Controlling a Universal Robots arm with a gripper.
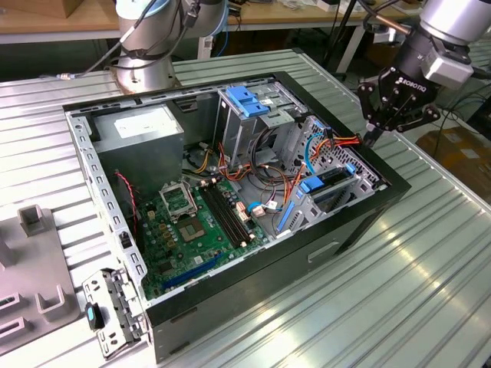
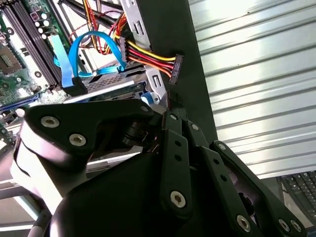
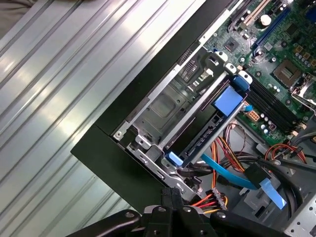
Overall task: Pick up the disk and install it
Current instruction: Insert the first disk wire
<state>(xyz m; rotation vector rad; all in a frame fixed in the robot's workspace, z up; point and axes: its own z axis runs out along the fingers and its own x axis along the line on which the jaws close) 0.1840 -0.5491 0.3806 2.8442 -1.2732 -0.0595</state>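
hovering over the open case's rim on the exterior view's right, the black linkage-fingered gripper (image 1: 374, 132) looks clenched and empty, fingertips drawn together at a bundle of red, yellow and black power wires (image 1: 344, 141).

the disk (image 1: 331, 181), a flat dark rectangular drive edged by a blue plastic carrier frame, already sits slotted in the grey metal bay (image 3: 168, 106) at the case corner just below the gripper (its blue tabs show at both ends in the first wrist view (image 3: 228, 101)). as i judge it, the risk is snagging: the black plug (image 2: 176, 68) on those wires and the light-blue flat data cable (image 2: 94, 52) hang loose just beside the fingers, so a careless move could hook them, or tug the drive partly out of its slot.
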